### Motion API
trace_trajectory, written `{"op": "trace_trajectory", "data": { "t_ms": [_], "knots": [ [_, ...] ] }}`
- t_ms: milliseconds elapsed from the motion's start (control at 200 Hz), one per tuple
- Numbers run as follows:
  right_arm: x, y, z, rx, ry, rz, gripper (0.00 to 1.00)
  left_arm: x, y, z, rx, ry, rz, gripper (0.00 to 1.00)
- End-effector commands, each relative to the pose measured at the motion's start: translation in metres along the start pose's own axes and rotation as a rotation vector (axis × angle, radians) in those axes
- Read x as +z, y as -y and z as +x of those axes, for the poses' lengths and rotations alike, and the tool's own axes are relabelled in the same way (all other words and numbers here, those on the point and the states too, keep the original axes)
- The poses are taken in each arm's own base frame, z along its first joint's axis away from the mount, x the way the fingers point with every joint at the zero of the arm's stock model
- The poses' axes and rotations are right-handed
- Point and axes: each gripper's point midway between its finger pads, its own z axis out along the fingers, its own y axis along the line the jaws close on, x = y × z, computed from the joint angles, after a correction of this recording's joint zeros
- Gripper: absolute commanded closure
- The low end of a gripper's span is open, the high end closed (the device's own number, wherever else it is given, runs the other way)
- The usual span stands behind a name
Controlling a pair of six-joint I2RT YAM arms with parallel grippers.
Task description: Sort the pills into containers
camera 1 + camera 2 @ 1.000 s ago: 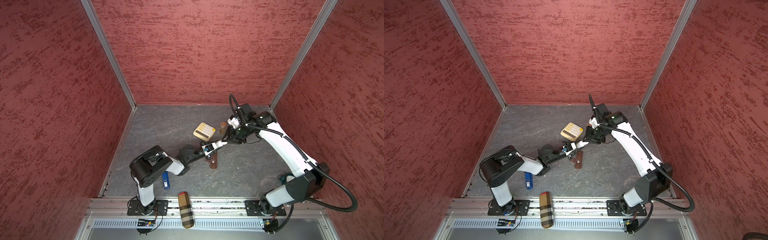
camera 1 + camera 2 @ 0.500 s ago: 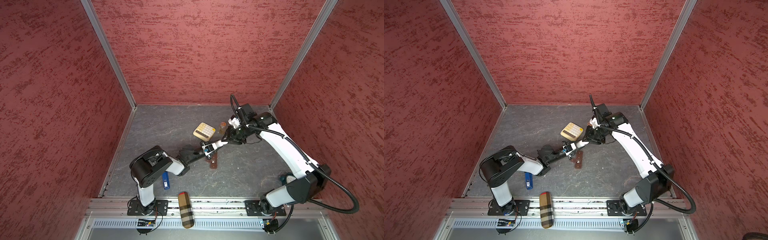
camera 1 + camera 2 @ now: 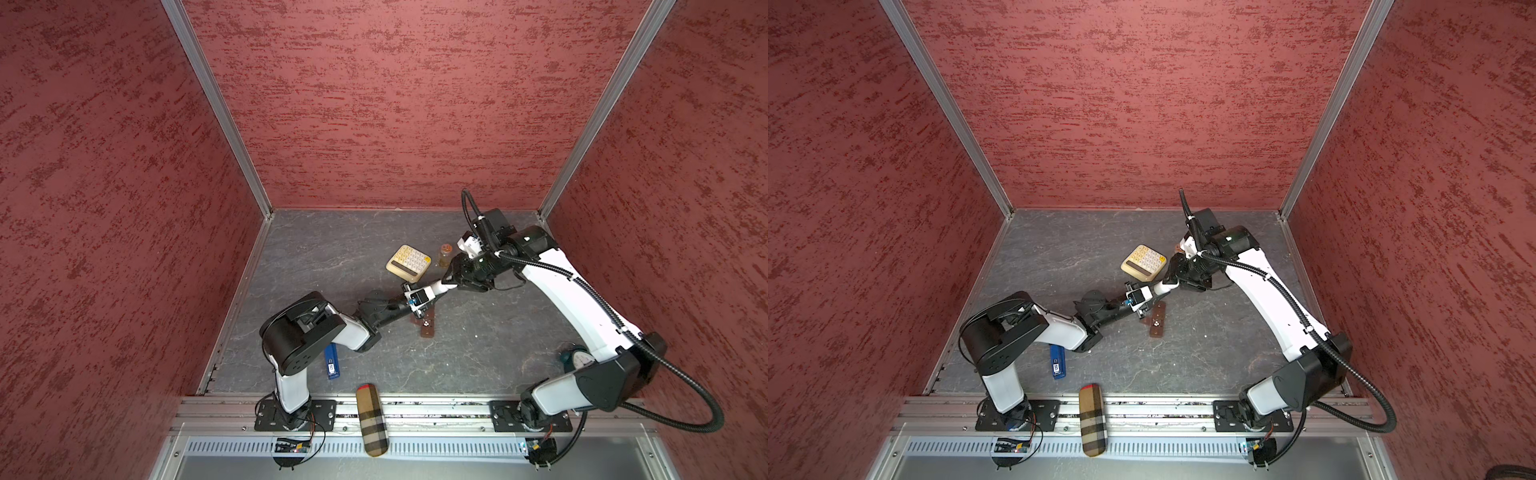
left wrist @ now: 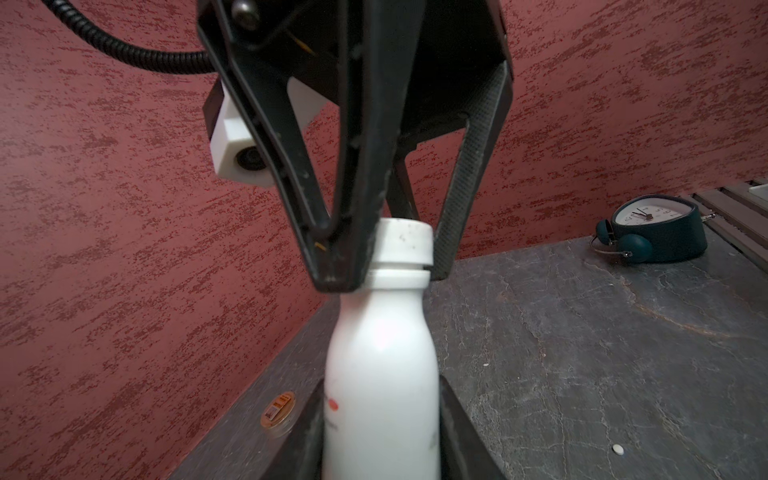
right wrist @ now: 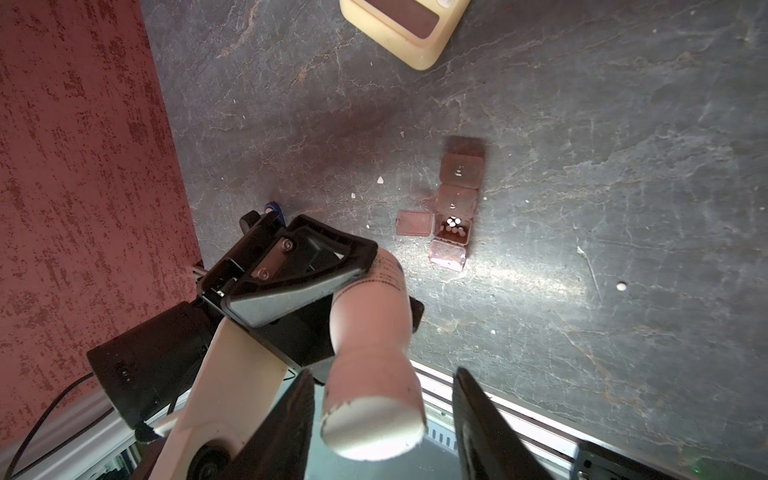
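A small white bottle [image 3: 438,286] [image 4: 380,374] is held off the floor, and my left gripper [image 3: 430,293] [image 4: 382,436] is shut on its body. The bottle's white cap [image 4: 405,243] [image 5: 374,428] sits between the fingers of my right gripper [image 3: 451,282] [image 5: 382,419], which is open, with a clear gap on one side. The containers [image 3: 427,326] [image 3: 1157,322] [image 5: 455,208], a dark brown strip, lie on the floor below the bottle. One lid is flipped open and several white pills [image 5: 452,224] lie in that compartment. Loose pills [image 5: 621,286] [image 4: 618,449] lie on the floor.
A cream calculator [image 3: 408,261] and an amber bottle [image 3: 445,254] stand behind the grippers. A blue stick [image 3: 331,365] lies by the left arm. A plaid case [image 3: 372,419] lies across the front rail. A teal clock [image 3: 575,359] [image 4: 652,228] sits at the right.
My right gripper's jaws have widened around the bottle cap. The left gripper keeps its hold on the bottle, and both arms have barely moved.
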Motion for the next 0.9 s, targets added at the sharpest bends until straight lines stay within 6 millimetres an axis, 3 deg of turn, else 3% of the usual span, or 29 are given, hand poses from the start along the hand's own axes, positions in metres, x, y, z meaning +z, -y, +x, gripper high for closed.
{"op": "trace_trajectory", "data": {
  "t_ms": [0, 250, 501, 536, 897],
  "knots": [
    [-0.019, -0.006, -0.009, -0.054, 0.083, 0.009, 0.41, 0.002, 0.001, -0.004, -0.013, 0.023, 0.005, 1.00],
    [-0.019, -0.026, -0.021, -0.143, 0.129, -0.080, 0.39, -0.001, 0.002, -0.008, -0.034, 0.030, 0.014, 1.00],
    [-0.027, -0.037, -0.013, -0.185, 0.104, -0.124, 0.45, 0.001, -0.002, -0.005, -0.060, 0.031, 0.017, 1.00],
    [-0.037, -0.040, -0.008, -0.196, 0.120, -0.135, 0.46, 0.002, -0.002, -0.005, -0.060, 0.029, 0.018, 1.00],
    [-0.032, -0.029, 0.002, -0.193, 0.078, -0.080, 0.47, 0.005, -0.004, -0.006, -0.069, 0.036, 0.024, 1.00]
  ]
}}
